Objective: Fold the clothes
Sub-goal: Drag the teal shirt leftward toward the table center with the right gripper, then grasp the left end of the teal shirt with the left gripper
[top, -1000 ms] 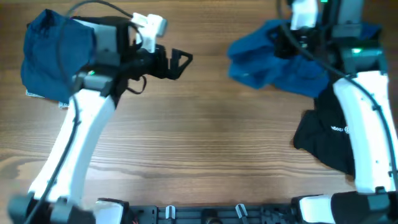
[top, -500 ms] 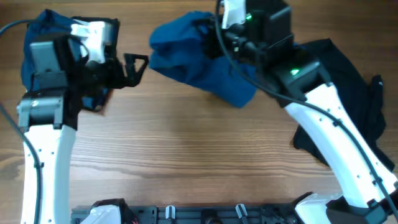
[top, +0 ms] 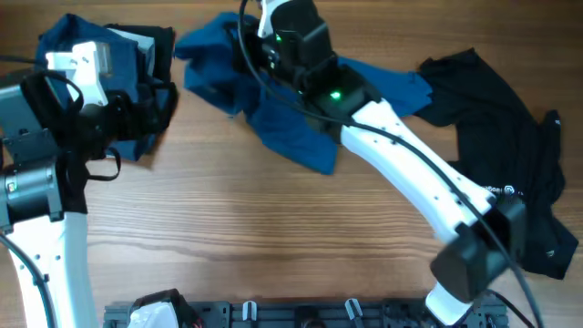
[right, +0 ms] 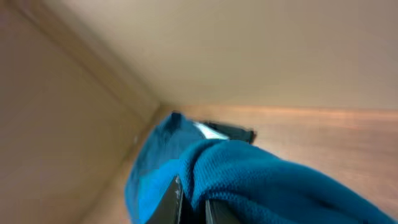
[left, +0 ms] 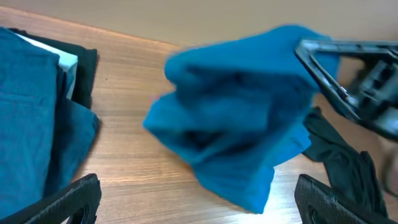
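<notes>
the right gripper [top: 248, 50] is seen pressed together on a bunched fold of a blue shirt [top: 293, 128], near the far edge of the table [top: 273, 237] and left of centre. in the right wrist view its fingers [right: 176, 198] are closed with blue cloth pinched between them, and more cloth is humped over them. the shirt is raised at the pinched end. the rest is trailed over the wood, with one lobe spread toward the front and a strip drawn out to the right, where a black garment [top: 496, 118] is met. whether the two touch or overlap cannot be told. that black garment is spread loose at the right side and partly covered by the right arm, with small white print shown beside the arm

the left gripper [top: 162, 114] is held spread wide, with nothing between its jaws. in the left wrist view its fingertips [left: 87, 190] are seen at the bottom corners, and the hanging shirt is framed between them, some way ahead. the gripper is held high over the right side of a folded pile [top: 68, 41] at the far left corner. a folded blue piece is seen on top of the pile, with a white edge and black cloth shown at its right side. bare wood is seen between the pile and the raised shirt
</notes>
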`<action>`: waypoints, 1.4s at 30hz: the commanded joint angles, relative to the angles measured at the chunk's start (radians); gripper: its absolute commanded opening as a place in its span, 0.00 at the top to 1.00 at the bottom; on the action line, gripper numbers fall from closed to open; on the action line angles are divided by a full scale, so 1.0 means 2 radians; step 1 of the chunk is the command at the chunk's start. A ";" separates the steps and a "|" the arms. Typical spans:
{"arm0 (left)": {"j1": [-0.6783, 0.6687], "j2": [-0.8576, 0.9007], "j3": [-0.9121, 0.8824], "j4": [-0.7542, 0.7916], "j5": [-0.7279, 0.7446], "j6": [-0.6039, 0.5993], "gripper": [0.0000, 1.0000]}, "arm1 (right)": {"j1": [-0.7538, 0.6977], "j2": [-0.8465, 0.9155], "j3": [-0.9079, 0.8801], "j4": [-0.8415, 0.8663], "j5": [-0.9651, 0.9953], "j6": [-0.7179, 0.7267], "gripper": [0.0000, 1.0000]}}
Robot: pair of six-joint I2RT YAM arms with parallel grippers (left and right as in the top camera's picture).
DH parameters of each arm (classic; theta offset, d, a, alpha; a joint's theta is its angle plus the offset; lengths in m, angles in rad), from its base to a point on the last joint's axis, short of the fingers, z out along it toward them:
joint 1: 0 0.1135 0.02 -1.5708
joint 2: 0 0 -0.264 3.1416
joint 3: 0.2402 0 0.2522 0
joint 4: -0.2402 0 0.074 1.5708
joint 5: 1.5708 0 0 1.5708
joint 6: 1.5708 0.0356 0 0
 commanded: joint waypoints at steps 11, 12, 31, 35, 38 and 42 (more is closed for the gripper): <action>-0.007 0.004 0.008 -0.004 0.002 -0.014 0.00 | -0.008 0.101 0.025 0.165 0.021 -0.081 0.01; -0.013 0.005 0.008 -0.004 0.002 -0.014 0.00 | -0.012 0.090 0.030 0.142 0.021 -0.094 0.00; -0.292 0.202 0.008 0.059 -0.075 0.027 0.00 | -0.289 -0.088 0.027 -0.377 -0.001 -0.148 0.00; -0.327 0.269 0.008 0.103 -0.125 0.027 0.00 | -0.329 -0.082 0.002 -0.382 -0.001 -0.164 0.00; -0.345 0.299 0.008 0.117 -0.133 0.027 0.00 | -0.346 -0.081 -0.018 -0.382 -0.002 -0.166 0.00; -0.371 0.317 0.008 0.111 -0.135 0.010 0.00 | -0.360 -0.076 -0.052 -0.366 -0.001 -0.165 0.00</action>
